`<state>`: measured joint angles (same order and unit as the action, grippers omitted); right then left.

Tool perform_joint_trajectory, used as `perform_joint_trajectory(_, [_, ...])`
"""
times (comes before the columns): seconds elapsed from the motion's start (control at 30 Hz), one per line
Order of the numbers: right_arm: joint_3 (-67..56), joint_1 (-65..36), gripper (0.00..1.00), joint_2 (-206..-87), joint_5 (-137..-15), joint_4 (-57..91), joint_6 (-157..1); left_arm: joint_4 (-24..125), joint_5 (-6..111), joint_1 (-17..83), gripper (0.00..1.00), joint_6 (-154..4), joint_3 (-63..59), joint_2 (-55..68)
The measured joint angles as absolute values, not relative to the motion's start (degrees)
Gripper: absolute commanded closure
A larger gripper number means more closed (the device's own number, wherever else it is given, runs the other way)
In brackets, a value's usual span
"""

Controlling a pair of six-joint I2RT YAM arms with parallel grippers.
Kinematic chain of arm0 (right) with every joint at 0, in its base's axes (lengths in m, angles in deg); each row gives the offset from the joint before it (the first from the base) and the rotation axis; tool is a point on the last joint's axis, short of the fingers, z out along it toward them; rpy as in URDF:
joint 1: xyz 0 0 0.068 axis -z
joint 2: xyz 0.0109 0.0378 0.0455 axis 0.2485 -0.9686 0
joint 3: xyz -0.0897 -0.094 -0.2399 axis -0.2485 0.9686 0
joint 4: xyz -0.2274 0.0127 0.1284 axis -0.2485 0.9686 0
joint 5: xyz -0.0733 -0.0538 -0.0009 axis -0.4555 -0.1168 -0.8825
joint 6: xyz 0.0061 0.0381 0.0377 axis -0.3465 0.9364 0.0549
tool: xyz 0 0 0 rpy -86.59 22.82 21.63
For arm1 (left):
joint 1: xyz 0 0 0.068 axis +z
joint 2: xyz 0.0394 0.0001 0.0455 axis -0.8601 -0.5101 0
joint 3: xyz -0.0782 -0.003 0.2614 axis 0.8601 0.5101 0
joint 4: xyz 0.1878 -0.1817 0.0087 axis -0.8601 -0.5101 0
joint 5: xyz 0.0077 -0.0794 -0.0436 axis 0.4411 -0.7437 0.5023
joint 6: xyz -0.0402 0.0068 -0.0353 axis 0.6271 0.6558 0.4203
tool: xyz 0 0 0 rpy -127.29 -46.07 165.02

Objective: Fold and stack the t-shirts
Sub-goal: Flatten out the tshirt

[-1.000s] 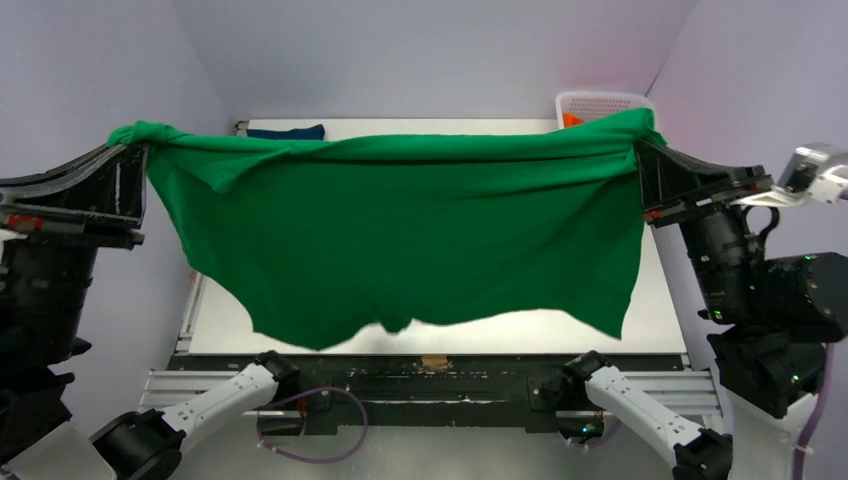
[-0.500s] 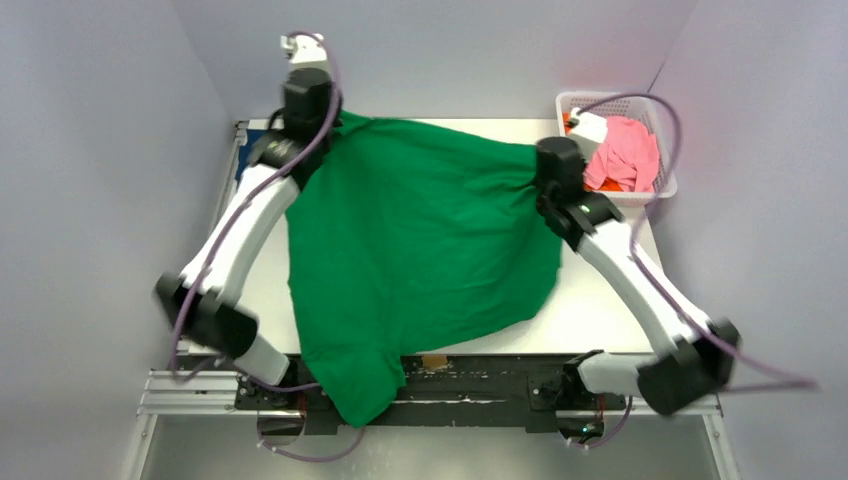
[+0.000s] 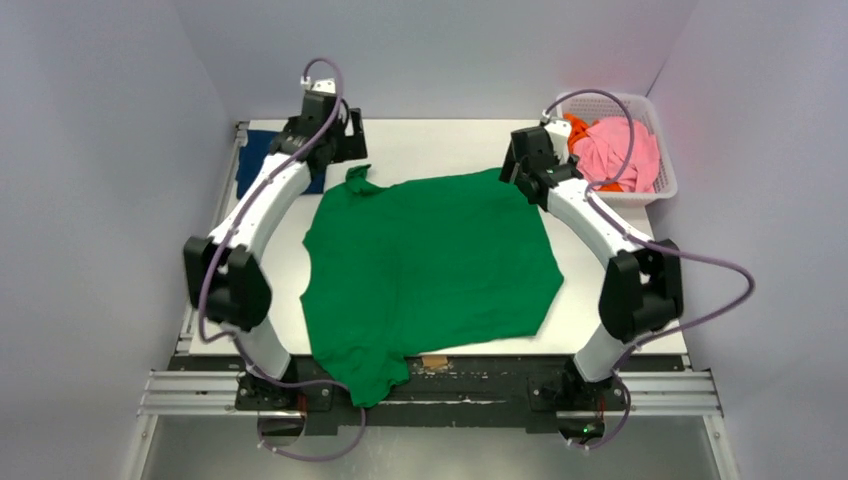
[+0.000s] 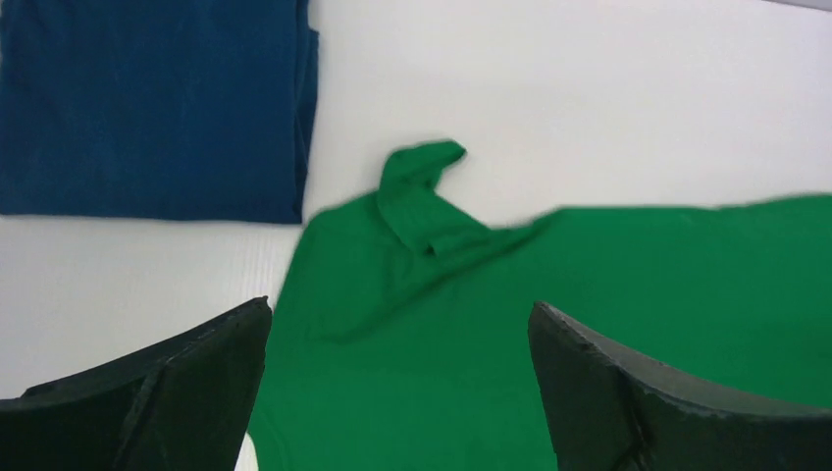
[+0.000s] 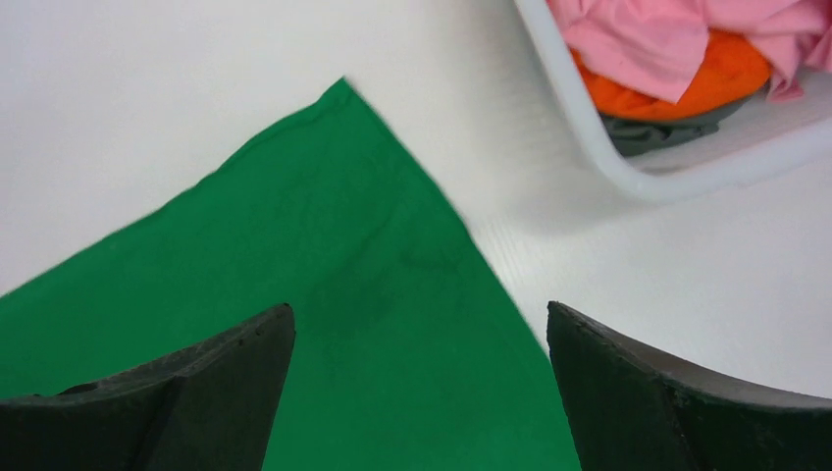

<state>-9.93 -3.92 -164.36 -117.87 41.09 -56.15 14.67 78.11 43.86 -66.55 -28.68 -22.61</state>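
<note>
— Where is the green t-shirt (image 3: 430, 260)?
— Centre frame, spread flat on the white surface (image 3: 440, 140), with one end drooping over the surface's bottom edge.
— The grippers?
— The left gripper (image 4: 397, 314) and right gripper (image 5: 420, 312) both gape wide and empty over its upper corners. The navy t-shirt (image 4: 147, 108) lies upper left.
</note>
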Motion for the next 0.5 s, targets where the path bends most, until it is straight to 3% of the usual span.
perform_joint_trajectory(0.2, [4.97, -3.92, 0.01, -149.81, -106.17, 37.94, -54.31, 19.56, 69.02, 42.66, 0.0, -59.44, -3.37, 1.11])
perform_joint_trajectory(0.5, [22.48, -3.98, 0.04, -145.65, -100.3, 41.37, -46.97, 21.36, 61.21, 36.74, 0.0, -52.58, 18.01, 0.89])
